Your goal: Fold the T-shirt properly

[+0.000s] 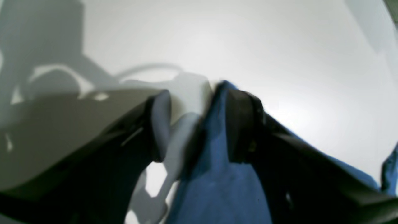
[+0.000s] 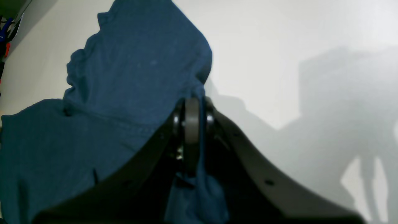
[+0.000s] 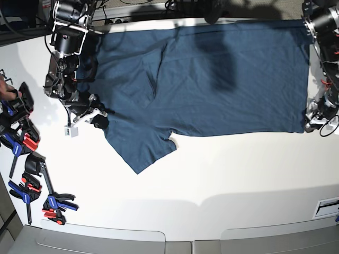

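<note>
I see my right gripper (image 2: 192,124) clamped on the T-shirt (image 3: 212,79) near a sleeve; my left gripper (image 1: 197,124) stands wide, cloth between its fingers

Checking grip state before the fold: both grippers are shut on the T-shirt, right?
Not quite. Only the right gripper is shut on the T-shirt, as the right wrist view shows. The left wrist view shows the left gripper with its jaws open, the shirt's edge lying between them unclamped.

L hand (image 1: 199,124): fingers apart | R hand (image 2: 192,124): clamped, low
</note>
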Motion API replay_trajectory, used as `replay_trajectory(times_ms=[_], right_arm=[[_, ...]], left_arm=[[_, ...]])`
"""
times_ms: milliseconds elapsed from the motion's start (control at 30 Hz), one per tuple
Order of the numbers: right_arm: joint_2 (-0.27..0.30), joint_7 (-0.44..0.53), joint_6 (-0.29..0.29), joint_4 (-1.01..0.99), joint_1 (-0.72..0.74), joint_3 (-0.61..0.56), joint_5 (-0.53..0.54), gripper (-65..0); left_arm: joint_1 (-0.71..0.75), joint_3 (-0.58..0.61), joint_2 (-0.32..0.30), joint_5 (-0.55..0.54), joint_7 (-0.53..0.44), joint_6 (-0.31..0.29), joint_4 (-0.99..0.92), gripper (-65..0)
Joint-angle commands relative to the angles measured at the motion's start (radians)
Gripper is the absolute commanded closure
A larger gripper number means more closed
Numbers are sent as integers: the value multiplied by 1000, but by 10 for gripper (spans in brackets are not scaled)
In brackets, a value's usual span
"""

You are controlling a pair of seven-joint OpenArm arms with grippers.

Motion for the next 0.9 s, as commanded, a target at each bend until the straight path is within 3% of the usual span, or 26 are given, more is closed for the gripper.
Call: replay_trajectory(times_ms=[0,433,600,733,800,867], right_arm=[[11,-18,-8,8,11,-2,-21,0],[11,-19,-8,8,11,-2,-21,0],[11,-18,-8,8,11,-2,-21,0],[11,-18,-8,8,11,-2,-21,0],[11,-19,-8,8,11,-2,-21,0],[11,-19,-8,8,11,-2,-21,0]], left_arm=[[-16,-1,-6,-1,18,-3,10,-267],[-16,1,16,0,29,-3,10,-267],[-16,1,16,0,75,-74,10,-267],[-16,1,16,0,69,-78,10,-265],[-16,1,16,0,56,-78,11,-220],[-16,1,15,0,47,-78,11,-105]])
